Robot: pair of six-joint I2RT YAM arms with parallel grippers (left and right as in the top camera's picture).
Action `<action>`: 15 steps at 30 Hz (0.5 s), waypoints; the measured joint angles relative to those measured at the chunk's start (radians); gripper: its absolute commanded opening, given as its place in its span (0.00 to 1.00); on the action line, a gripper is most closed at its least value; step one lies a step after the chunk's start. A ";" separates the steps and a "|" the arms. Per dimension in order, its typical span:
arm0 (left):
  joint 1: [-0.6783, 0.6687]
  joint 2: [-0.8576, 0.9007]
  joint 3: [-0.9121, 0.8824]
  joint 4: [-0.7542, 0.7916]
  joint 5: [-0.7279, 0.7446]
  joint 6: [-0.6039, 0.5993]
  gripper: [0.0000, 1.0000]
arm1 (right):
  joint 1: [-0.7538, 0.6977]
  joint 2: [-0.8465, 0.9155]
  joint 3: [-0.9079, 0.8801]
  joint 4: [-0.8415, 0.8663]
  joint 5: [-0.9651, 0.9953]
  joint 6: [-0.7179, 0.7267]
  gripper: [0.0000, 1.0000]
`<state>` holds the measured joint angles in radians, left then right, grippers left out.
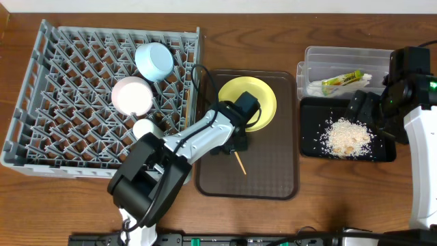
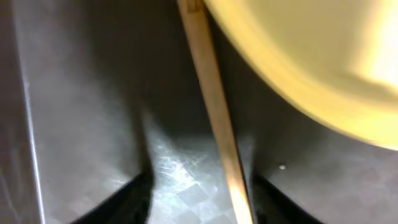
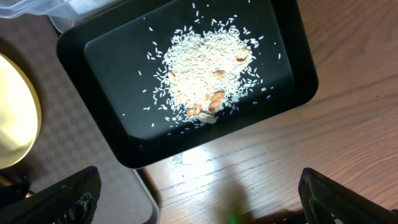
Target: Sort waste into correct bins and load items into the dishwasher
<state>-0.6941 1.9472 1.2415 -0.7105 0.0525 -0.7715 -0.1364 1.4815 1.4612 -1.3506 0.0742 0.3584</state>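
My left gripper (image 1: 235, 142) is down on the brown serving tray and open. In the left wrist view its fingers (image 2: 202, 202) straddle a wooden chopstick (image 2: 214, 106), which lies close to the right finger. The chopstick's end (image 1: 240, 162) pokes out below the gripper in the overhead view. The pale-yellow plate (image 1: 254, 102) (image 2: 311, 62) lies just beside it. My right gripper (image 1: 362, 109) (image 3: 199, 199) is open and empty over the black tray (image 1: 314, 116) (image 3: 112, 81), which holds rice scraps (image 1: 347, 137) (image 3: 205, 68). The clear tub (image 1: 321, 58) holds the wrapper (image 1: 345, 80) and the napkin (image 1: 315, 87).
The grey dish rack (image 1: 68, 137) at the left holds a light-blue bowl (image 1: 153, 60), a white bowl (image 1: 132, 96) and a small white cup (image 1: 143, 128). The brown serving tray (image 1: 273, 171) (image 3: 93, 155) lies between the rack and the bins.
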 measured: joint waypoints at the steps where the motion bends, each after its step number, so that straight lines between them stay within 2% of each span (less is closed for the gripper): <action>1: 0.000 0.007 0.006 -0.014 -0.006 -0.009 0.33 | 0.000 0.000 0.000 0.000 0.000 0.000 0.99; 6: 0.000 0.011 0.013 -0.039 -0.004 -0.014 0.14 | 0.000 0.000 0.000 -0.004 -0.002 0.000 0.99; 11: 0.000 0.011 0.014 -0.042 -0.003 -0.016 0.08 | 0.000 0.000 0.000 -0.014 -0.004 0.000 0.99; 15: 0.002 0.011 0.014 -0.042 -0.003 -0.018 0.08 | 0.000 0.000 0.000 -0.019 -0.009 0.000 0.99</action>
<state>-0.6922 1.9579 1.2556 -0.7525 0.0498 -0.7891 -0.1364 1.4815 1.4612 -1.3697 0.0650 0.3584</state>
